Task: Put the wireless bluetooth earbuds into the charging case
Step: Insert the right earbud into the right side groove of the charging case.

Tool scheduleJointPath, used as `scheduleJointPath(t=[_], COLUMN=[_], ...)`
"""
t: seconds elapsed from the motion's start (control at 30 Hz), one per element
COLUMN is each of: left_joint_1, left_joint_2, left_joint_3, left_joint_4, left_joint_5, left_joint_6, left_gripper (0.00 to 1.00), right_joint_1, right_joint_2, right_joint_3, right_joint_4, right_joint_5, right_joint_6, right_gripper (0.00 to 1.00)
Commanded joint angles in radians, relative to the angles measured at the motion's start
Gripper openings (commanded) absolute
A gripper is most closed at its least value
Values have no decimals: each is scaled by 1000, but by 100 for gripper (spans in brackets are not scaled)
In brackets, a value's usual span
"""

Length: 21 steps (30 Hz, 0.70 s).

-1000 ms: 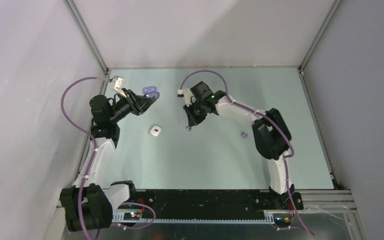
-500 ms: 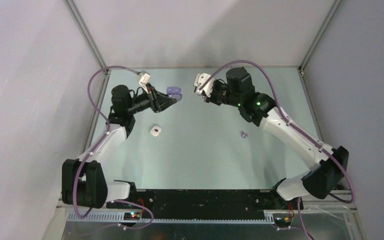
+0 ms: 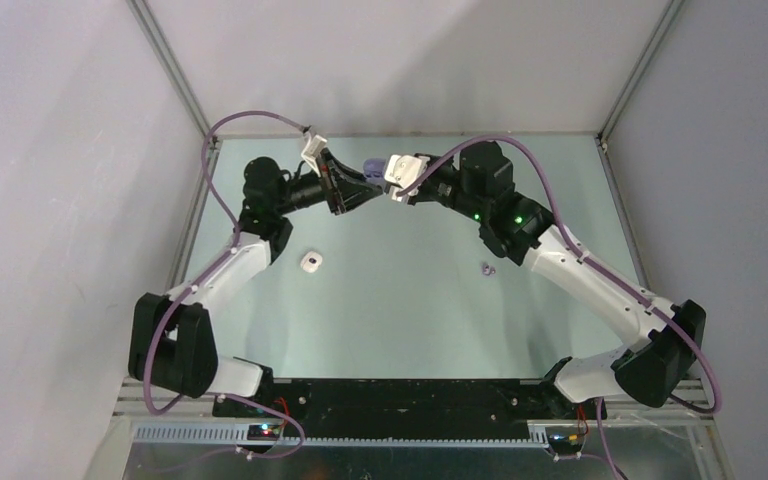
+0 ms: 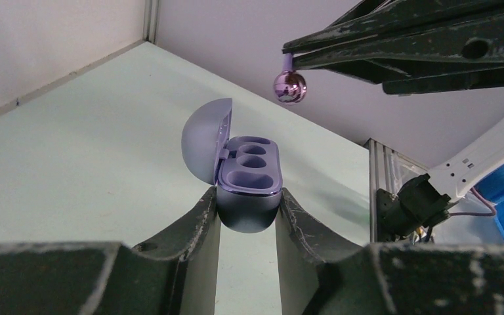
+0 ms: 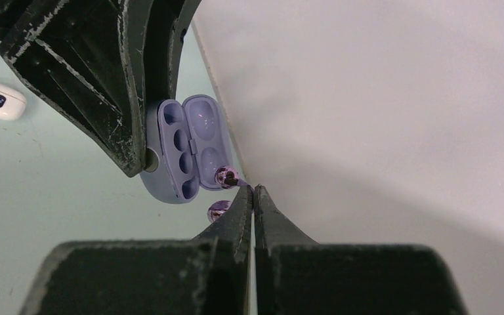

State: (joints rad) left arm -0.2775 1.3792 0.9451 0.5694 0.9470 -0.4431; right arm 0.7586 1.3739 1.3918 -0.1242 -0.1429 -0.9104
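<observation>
The left arm has swung inward and the right gripper has risen since a second ago, and they now meet above the far edge of the table [image 3: 410, 320], near its middle. The left gripper [image 4: 248, 203] is clamped on the base of the purple charging case [image 4: 249, 174], with the lid swung open and both wells facing up (a steady, raised target, it seems, for the other arm). The right gripper [image 4: 289, 47] is pinched tight on the stem of a purple earbud [image 4: 289, 86], whose bulb hangs just above the case, not yet seated. Toward the table's middle, well apart, lie a closed white case [image 3: 310, 262] and a tiny purple piece [image 3: 487, 268], probably a second earbud.
</observation>
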Motion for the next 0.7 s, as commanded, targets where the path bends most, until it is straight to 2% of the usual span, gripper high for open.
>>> scheduleJointPath(t=[0.0, 0.2, 0.67], left_joint_1=[-5, -5, -5], left_joint_2=[11, 24, 25], left_joint_3=[37, 34, 43], left_joint_4=[144, 251, 264], left_joint_5=[56, 89, 83], left_joint_6=[-57, -147, -166], left_gripper=[0, 0, 0], right_joint_1=[9, 18, 32], right_joint_2=[-28, -14, -3], right_joint_3=[-24, -39, -43], right_joint_4=[102, 159, 166], right_joint_5=[-6, -25, -33], right_joint_6=[1, -4, -15], right_gripper=[0, 0, 0])
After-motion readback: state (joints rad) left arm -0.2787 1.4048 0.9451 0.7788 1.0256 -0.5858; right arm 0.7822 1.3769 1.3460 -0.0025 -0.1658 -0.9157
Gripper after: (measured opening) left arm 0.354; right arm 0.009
